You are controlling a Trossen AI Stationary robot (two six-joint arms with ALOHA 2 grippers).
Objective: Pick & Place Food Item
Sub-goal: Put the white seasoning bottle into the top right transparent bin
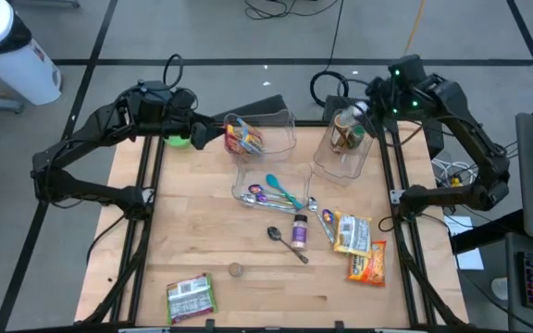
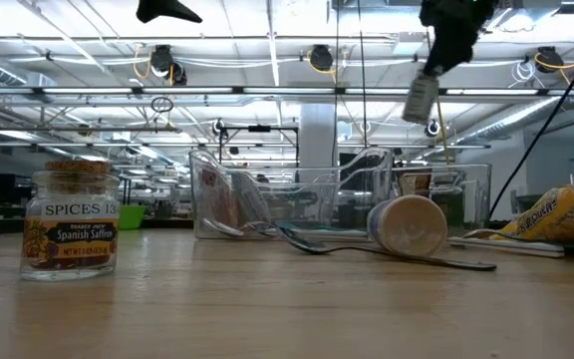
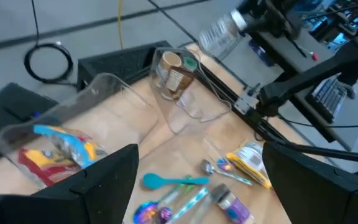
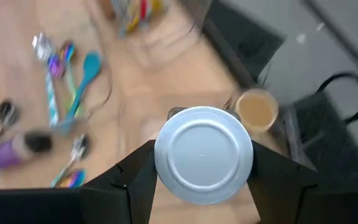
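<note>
Jar (image 4: 203, 154) clamped in right claw (image 4: 202, 180), above clear bin (image 1: 345, 153).

Light wooden surface (image 1: 202, 250) stands on a grey floor (image 1: 248, 37) crossed by dark lines. Black cables (image 1: 327, 85) coil on floor behind it; white cylinder (image 1: 12, 51) at back left. Low view: big hall, ceiling pipes and trusses (image 2: 267, 95), white column (image 2: 317, 140), lamps overhead.
</note>
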